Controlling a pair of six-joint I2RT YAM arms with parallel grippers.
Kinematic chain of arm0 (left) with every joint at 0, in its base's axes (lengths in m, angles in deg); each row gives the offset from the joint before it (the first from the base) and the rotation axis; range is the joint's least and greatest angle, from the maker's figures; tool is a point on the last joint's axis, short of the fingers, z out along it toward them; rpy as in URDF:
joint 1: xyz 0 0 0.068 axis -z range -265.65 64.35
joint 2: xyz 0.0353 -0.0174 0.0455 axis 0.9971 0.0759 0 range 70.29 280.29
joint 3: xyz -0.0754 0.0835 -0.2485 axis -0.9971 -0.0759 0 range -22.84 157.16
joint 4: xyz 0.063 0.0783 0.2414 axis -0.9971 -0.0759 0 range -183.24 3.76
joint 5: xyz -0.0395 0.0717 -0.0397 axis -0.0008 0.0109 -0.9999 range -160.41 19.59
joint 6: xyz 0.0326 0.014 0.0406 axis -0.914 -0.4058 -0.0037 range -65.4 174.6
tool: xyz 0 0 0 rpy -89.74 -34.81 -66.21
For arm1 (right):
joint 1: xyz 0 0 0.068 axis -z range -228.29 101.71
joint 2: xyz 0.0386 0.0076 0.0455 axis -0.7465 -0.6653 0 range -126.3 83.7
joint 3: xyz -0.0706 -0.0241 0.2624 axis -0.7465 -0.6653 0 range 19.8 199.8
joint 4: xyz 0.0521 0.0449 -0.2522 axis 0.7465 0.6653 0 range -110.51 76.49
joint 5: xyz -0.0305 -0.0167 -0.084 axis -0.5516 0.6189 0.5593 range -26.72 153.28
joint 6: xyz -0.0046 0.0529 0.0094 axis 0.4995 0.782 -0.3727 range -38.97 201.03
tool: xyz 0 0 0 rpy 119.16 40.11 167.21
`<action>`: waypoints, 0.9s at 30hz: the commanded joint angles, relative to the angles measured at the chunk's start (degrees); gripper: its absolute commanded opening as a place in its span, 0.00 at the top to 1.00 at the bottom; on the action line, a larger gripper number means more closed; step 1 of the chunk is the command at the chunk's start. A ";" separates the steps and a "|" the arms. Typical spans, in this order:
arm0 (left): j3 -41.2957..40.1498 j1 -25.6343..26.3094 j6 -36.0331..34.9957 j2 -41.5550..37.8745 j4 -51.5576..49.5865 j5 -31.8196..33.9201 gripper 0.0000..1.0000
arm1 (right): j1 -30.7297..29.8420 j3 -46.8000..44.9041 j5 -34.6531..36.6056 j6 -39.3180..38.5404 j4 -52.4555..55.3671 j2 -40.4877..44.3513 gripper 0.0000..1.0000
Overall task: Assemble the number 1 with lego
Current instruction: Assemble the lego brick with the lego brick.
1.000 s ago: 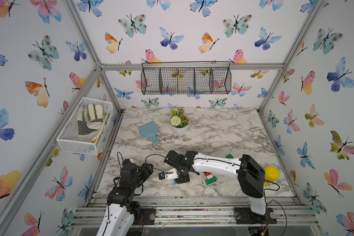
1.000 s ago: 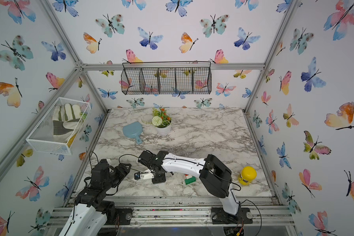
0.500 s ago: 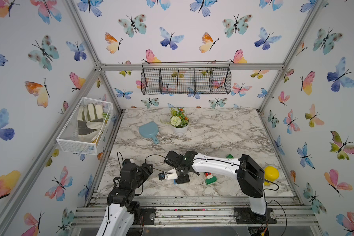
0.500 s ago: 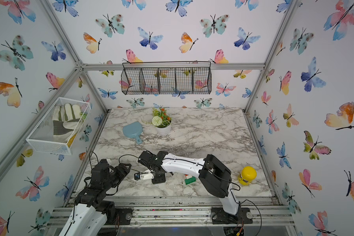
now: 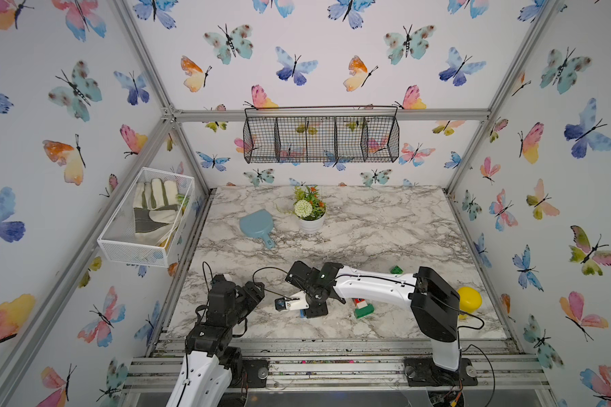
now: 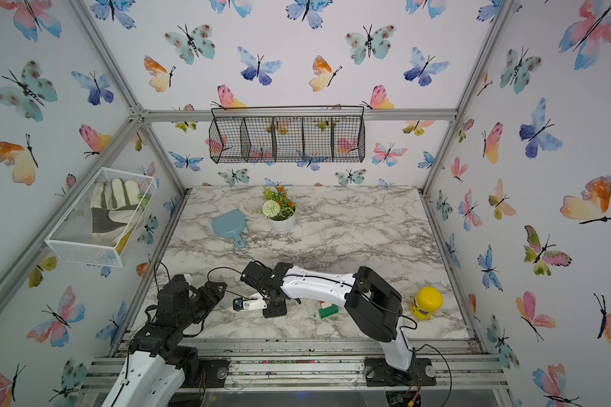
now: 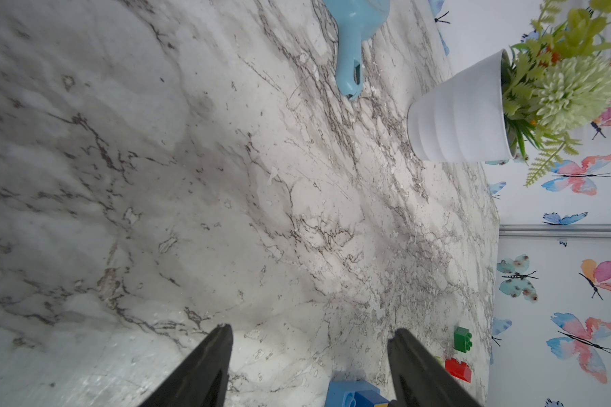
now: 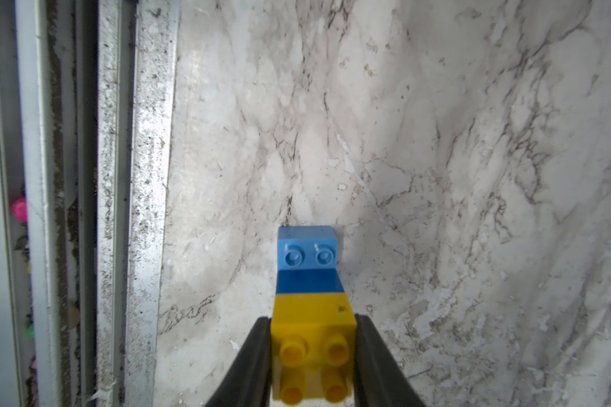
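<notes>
Smooth plastic bricks (image 8: 313, 310) — scuffed marbled table (image 8: 438, 141)

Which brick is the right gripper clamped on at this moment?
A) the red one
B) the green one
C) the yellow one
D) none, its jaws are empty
C: in the right wrist view the right gripper has a finger pressed against each side of the yellow brick, which is joined to a dark blue brick and a light blue brick beyond it.
</notes>
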 commanded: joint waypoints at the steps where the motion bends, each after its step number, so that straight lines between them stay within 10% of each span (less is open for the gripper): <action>1: 1.05 -0.46 -1.02 -0.34 -1.13 0.27 0.25 | 0.29 -5.47 -2.59 0.59 0.64 -2.31 0.88; 7: 1.40 -0.51 -1.13 0.15 -0.83 0.16 0.25 | 0.96 -7.99 -3.75 0.47 -1.84 -1.21 0.86; 19: 2.71 -0.50 -2.34 0.81 -0.45 -1.15 0.22 | 3.45 -8.54 -11.92 6.39 -10.44 9.57 0.23; 27: 1.33 -0.41 -5.85 5.71 9.92 -19.98 0.25 | 5.66 -23.66 -6.85 36.44 -25.38 25.02 0.22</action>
